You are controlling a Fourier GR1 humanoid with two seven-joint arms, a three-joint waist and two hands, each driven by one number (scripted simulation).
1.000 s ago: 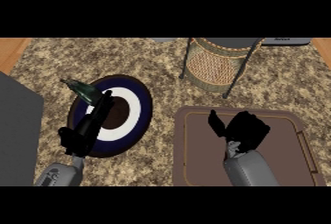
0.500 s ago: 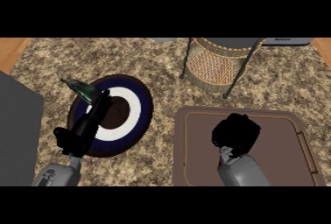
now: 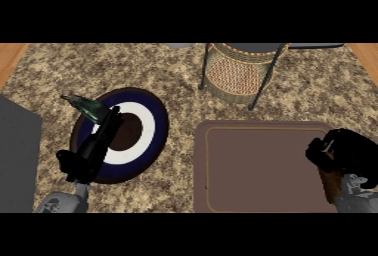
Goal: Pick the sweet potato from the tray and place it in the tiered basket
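Far left: a dark grey block (image 3: 16, 155) against the view's left edge, with a strip of speckled counter (image 3: 52, 75) between it and the plate. Next, a round plate (image 3: 140, 131) with dark blue rim, white ring and dark centre, lying flat and well clear of the counter's upper edge. Left hand (image 3: 92, 150) over the plate's left half, fingers straight and pressed together, pointing up and slightly right. Just beyond the fingertips, a dark green bottle-like object (image 3: 85, 105) across the plate's upper left rim; touching or apart, cannot tell. Bare counter between plate and tray, a narrow lane.

Centre right: brown tray (image 3: 255, 165) with a thin raised border, its inner floor bare across left and middle. Above it, separated by a band of counter, the tiered basket (image 3: 238, 75): woven wicker wall, dark metal legs, top cut by the upper edge.

Far right: right hand (image 3: 345, 152) at the tray's right border, close to the view's right edge, fingers curled into a closed bunch. A sliver of orange-brown at the wrist side, likely the sweet potato (image 3: 325, 159), mostly hidden inside the curl, over the tray's right edge.
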